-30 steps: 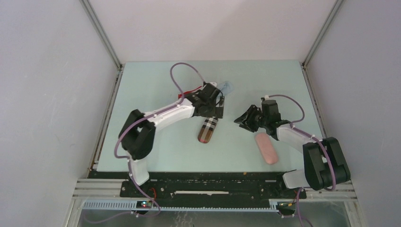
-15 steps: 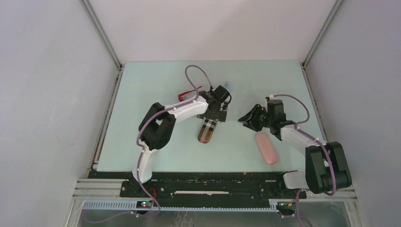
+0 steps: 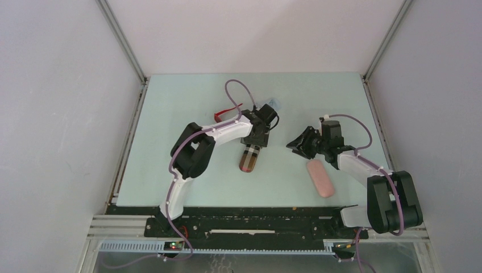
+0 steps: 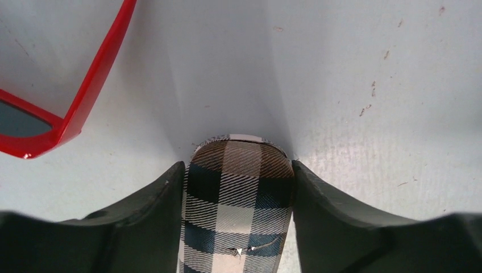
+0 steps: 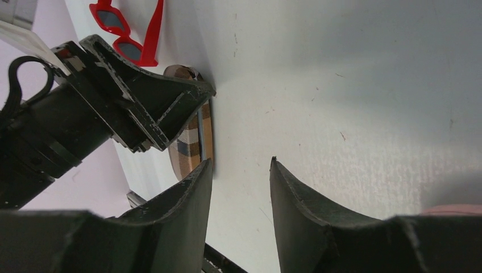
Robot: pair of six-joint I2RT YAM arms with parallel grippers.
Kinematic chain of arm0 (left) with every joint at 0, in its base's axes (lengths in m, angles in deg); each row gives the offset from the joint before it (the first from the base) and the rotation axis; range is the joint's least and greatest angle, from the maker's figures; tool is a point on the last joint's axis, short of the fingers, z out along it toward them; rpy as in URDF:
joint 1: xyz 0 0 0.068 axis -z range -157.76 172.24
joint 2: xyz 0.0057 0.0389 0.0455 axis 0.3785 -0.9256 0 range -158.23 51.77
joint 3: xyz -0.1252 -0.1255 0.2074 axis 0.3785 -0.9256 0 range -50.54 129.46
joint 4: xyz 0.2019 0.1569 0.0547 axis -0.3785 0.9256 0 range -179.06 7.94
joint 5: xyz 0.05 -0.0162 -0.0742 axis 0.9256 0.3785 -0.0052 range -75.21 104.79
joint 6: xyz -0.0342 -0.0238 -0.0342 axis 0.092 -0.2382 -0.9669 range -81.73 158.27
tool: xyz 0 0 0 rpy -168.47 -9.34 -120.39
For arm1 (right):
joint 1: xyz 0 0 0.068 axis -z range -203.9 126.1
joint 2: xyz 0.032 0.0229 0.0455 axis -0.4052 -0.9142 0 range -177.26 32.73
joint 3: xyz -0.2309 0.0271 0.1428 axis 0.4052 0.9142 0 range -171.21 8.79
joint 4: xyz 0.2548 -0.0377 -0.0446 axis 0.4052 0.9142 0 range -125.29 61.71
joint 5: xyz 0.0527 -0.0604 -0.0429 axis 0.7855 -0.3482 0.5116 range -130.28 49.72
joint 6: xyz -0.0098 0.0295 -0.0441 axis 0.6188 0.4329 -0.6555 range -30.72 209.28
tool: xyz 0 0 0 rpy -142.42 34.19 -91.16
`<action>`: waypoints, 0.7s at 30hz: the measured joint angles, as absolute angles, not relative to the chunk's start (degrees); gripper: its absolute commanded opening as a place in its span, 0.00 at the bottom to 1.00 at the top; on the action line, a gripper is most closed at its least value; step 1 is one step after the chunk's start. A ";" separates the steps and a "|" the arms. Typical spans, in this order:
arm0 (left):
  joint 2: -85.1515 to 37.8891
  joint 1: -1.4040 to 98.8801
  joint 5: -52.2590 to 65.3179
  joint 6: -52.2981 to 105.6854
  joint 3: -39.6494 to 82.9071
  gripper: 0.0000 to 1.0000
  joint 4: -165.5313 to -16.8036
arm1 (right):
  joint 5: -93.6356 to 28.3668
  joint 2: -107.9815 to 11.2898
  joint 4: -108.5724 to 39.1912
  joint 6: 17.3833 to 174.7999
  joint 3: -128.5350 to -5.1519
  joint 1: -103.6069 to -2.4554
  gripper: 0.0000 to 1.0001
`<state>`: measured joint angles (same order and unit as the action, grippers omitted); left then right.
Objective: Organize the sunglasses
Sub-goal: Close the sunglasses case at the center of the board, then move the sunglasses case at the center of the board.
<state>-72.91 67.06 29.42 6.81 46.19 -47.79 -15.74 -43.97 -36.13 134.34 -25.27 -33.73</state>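
The red-framed sunglasses (image 3: pixel 227 112) lie on the table behind the left arm; they also show in the left wrist view (image 4: pixel 91 79) and the right wrist view (image 5: pixel 153 34). The slim orange-tinted pair is out of view. My left gripper (image 3: pixel 254 142) (image 4: pixel 237 165) is shut on the far end of the plaid case (image 3: pixel 249 159) (image 4: pixel 239 193), one finger on each side, with the case lying on the table. My right gripper (image 3: pixel 296 143) (image 5: pixel 240 161) is open and empty, low over bare table to the right of the plaid case (image 5: pixel 196 142).
A pink oblong case (image 3: pixel 320 178) lies by the right arm's forearm, and its edge shows in the right wrist view (image 5: pixel 455 209). A pale blue cloth (image 3: pixel 274 103) peeks out behind the left wrist. White walls enclose the table.
My left gripper has come down round the far end of the plaid case. My right gripper has shifted slightly to the right.
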 measured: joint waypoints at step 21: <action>-63.14 68.80 27.94 8.21 42.30 0.98 -51.20 | -15.72 -41.92 -35.67 134.44 -24.25 -33.84 0.53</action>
